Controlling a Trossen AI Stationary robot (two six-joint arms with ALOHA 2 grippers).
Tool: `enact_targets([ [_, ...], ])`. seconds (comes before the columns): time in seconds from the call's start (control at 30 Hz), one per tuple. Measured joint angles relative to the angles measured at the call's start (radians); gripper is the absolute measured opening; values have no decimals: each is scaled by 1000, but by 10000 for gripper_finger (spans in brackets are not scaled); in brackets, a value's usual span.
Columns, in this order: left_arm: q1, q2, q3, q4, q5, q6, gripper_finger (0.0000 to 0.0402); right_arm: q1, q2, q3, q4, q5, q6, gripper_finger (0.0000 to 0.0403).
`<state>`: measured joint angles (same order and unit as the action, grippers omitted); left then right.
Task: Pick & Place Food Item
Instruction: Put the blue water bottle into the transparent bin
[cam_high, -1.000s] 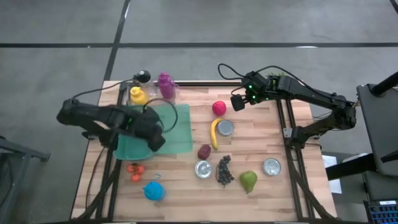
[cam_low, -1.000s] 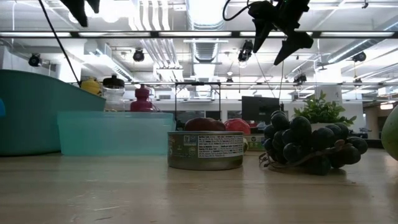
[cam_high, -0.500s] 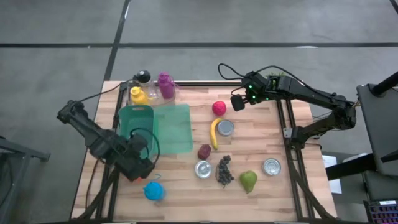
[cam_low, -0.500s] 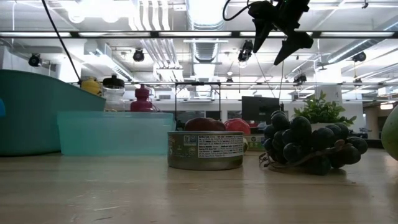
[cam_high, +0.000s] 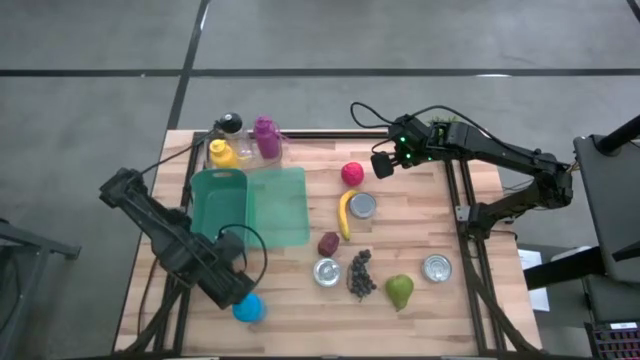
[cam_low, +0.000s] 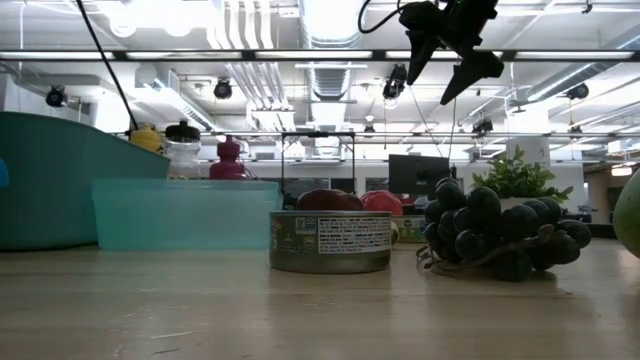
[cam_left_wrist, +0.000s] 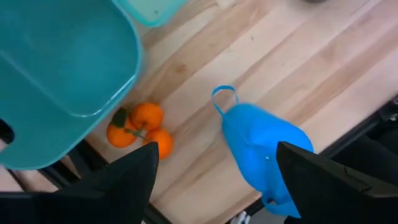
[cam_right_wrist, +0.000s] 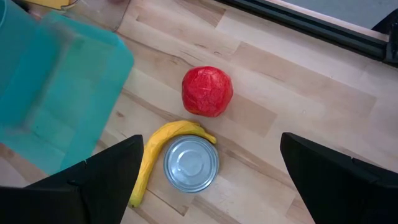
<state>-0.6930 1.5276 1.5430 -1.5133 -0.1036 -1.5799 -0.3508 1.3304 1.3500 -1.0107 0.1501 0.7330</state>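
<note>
your left gripper (cam_high: 228, 287) hangs over the near left corner of the table (cam_high: 420, 215) with its fingers spread wide and nothing between them. through its wrist camera you see the cluster of small oranges (cam_left_wrist: 138, 128) lying on the wood right beside the rim of the teal basket (cam_left_wrist: 56, 68), with the blue cup (cam_left_wrist: 264, 149) near on the other side. this looks like the approach step: you are lining up over the blue cup, and no pick has been made yet. next you need to centre the fingers over the cup, come down without catching the basket's rim or the oranges, then close. your right gripper (cam_high: 383, 165) waits, jaws apart and empty, above the red apple (cam_right_wrist: 207, 91), with the banana (cam_right_wrist: 158, 154) and a can (cam_right_wrist: 191, 163) close by.
</note>
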Motion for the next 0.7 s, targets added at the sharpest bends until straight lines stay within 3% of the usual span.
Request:
enact_targets([
  [0.37, -2, 0, 52, 22, 12, 0, 332, 0, 0, 0, 0, 0, 0, 378],
  [0.7, -13, 0, 63, 114, 87, -19, 332, 0, 0, 0, 0, 0, 0, 378],
])
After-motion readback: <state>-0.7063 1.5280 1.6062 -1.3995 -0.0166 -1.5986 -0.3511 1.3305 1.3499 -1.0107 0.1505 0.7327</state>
